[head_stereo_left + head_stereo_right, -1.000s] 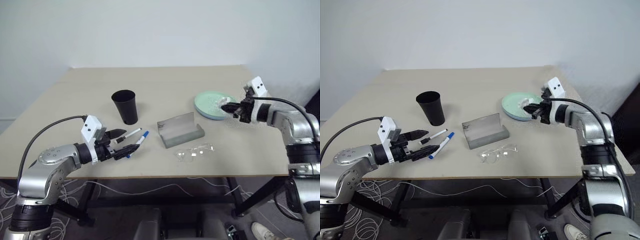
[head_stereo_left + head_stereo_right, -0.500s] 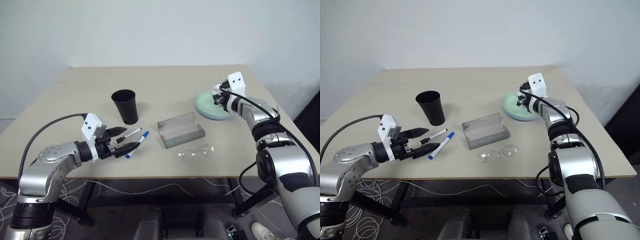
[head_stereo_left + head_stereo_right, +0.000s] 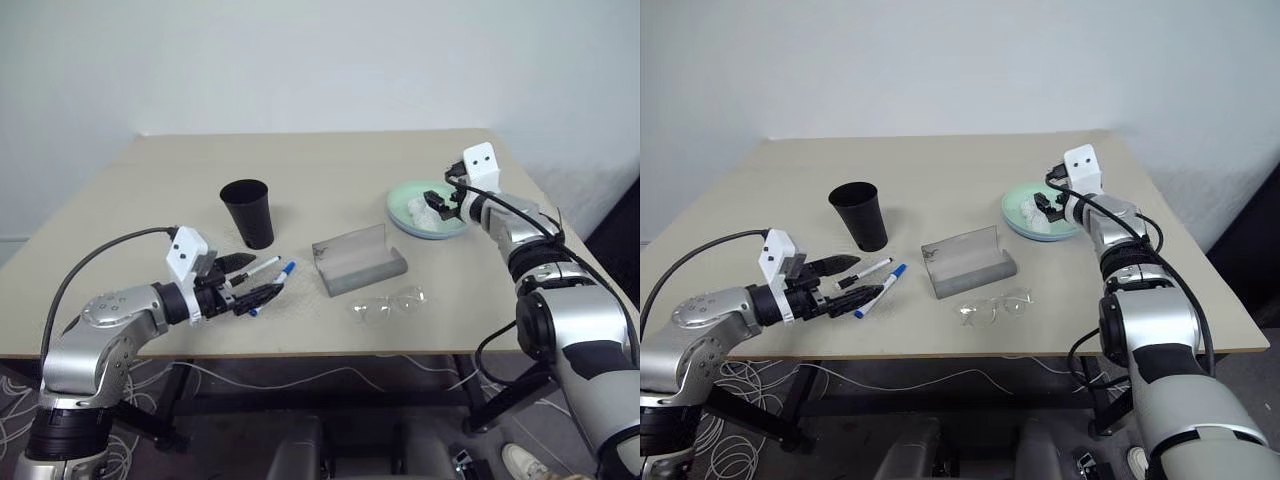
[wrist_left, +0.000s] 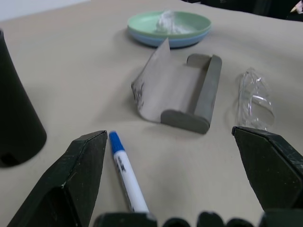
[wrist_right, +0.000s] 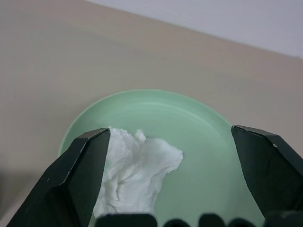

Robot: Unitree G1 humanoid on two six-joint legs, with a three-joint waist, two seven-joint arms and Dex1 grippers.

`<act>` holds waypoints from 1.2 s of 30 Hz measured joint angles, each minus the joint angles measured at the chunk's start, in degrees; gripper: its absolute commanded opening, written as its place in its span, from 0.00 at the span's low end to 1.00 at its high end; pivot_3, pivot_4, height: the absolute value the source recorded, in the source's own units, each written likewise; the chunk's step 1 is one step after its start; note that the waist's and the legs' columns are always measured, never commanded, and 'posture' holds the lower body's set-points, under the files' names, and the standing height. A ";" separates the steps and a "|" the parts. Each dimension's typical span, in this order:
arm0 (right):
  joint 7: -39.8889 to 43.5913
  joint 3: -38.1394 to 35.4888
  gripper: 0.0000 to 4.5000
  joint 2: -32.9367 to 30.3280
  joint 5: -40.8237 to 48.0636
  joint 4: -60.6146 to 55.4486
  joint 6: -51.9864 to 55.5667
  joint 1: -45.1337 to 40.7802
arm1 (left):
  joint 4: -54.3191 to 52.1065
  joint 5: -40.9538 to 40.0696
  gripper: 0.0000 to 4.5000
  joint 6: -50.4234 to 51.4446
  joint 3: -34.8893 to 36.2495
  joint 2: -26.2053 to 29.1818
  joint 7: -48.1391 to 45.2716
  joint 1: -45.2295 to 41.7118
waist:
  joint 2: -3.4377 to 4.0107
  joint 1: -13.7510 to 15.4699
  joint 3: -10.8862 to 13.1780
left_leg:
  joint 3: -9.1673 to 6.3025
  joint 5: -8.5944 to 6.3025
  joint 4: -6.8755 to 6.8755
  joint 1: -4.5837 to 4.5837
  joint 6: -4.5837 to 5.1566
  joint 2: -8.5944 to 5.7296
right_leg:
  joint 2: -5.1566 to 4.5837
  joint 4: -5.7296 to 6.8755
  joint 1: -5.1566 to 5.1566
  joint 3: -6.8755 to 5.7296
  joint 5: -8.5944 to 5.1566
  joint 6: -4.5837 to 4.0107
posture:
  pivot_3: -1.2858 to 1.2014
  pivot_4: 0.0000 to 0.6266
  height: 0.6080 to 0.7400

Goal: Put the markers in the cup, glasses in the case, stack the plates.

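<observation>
Both grippers stood spread and empty. Just ahead of the left gripper (image 4: 180,184) lay the blue-capped marker (image 4: 127,175); it should centre on the barrel. Below the right gripper (image 5: 175,175) sat the tissue (image 5: 137,170) on the mint green plate (image 5: 203,142).

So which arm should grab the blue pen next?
The left one, probably. Its claw is open right beside the blue-capped marker, near the black cup. The right claw is far away, over the stacked plates.
</observation>
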 measured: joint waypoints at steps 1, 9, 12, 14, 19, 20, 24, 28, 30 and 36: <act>3.04 0.31 1.00 -1.18 -0.01 -2.38 0.24 0.51 | 0.50 0.37 1.00 -0.15 -0.64 -0.35 0.04 -1.53 | 0.00 0.07 0.00 | 0.00 0.00 0.00 0.00 0.02 0.00 | 0.00 -0.03 0.03 0.02 0.00 0.00 | 0.52 0.00 0.16; 26.35 3.47 1.00 -12.61 2.42 -33.73 11.49 17.10 | 4.24 6.88 1.00 -2.90 -8.97 -3.79 1.77 -10.54 | -0.03 0.37 -0.01 | -0.17 -0.07 0.05 0.09 0.16 -0.01 | -0.09 -0.34 0.54 -0.13 -0.02 0.06 | 0.52 0.00 0.16; 35.43 3.23 1.00 -17.56 7.38 -45.59 16.91 24.51 | 4.81 8.76 1.00 -3.58 -11.77 -5.55 1.84 -13.73 | 0.01 0.29 0.01 | -0.13 -0.11 0.13 0.08 0.25 0.00 | -0.14 -0.33 0.57 -0.09 -0.04 0.08 | 0.52 0.00 0.16; 40.06 1.79 1.00 -20.78 11.53 -53.24 19.47 27.20 | 5.25 9.98 1.00 -3.34 -14.01 -6.52 1.92 -16.13 | 0.01 0.11 0.01 | -0.12 -0.11 0.17 0.12 0.26 0.08 | -0.16 -0.32 0.59 -0.12 -0.05 0.11 | 0.52 0.00 0.16; 42.29 -2.34 1.00 -25.30 17.01 -63.51 24.07 29.91 | 5.97 11.99 1.00 0.73 -20.01 -8.55 1.41 -22.50 | -0.09 0.17 0.00 | -0.34 -0.25 0.29 0.16 0.01 0.18 | -0.23 -0.31 0.60 -0.38 -0.19 0.32 | 0.52 0.00 0.16; 41.94 -2.38 1.00 -25.34 17.29 -64.09 24.66 30.23 | 6.15 12.35 1.00 1.97 -21.39 -8.93 1.01 -23.89 | -0.09 0.19 0.00 | -0.33 -0.25 0.29 0.14 0.01 0.17 | -0.28 -0.31 0.58 -0.38 -0.18 0.32 | 0.52 0.00 0.16; 40.62 -2.55 1.00 -25.82 18.03 -66.25 25.95 33.27 | 8.66 14.98 1.00 7.24 -28.45 -10.70 -0.21 -31.07 | -0.10 0.52 0.01 | -0.35 -0.22 0.27 0.03 0.12 -0.03 | -0.59 -0.31 0.57 -0.50 -0.15 0.26 | 0.52 0.00 0.16; 39.68 -2.90 1.00 -26.49 19.21 -69.54 27.57 35.57 | 12.35 18.36 1.00 10.42 -34.92 -13.53 -1.59 -37.15 | -0.10 1.09 0.02 | -0.31 -0.23 0.28 -0.03 0.43 -0.10 | -0.69 -0.39 0.58 -0.48 -0.14 0.23 | 0.52 0.00 0.16; 39.18 -4.04 1.00 -27.63 20.08 -71.99 28.56 37.66 | 15.03 20.12 1.00 10.78 -37.98 -15.29 -2.55 -39.28 | -0.12 1.52 0.02 | -0.30 -0.28 0.29 -0.05 0.51 -0.13 | -0.80 -0.40 0.59 -0.51 -0.19 0.28 | 0.52 0.00 0.16; 36.59 -6.64 1.00 -28.71 21.47 -75.81 30.66 41.84 | 19.38 22.67 1.00 10.77 -42.09 -19.00 -5.21 -41.23 | -0.14 1.66 0.04 | -0.35 -0.30 0.38 -0.10 0.53 -0.16 | -0.95 -0.39 0.58 -0.58 -0.21 0.29 | 0.52 0.00 0.16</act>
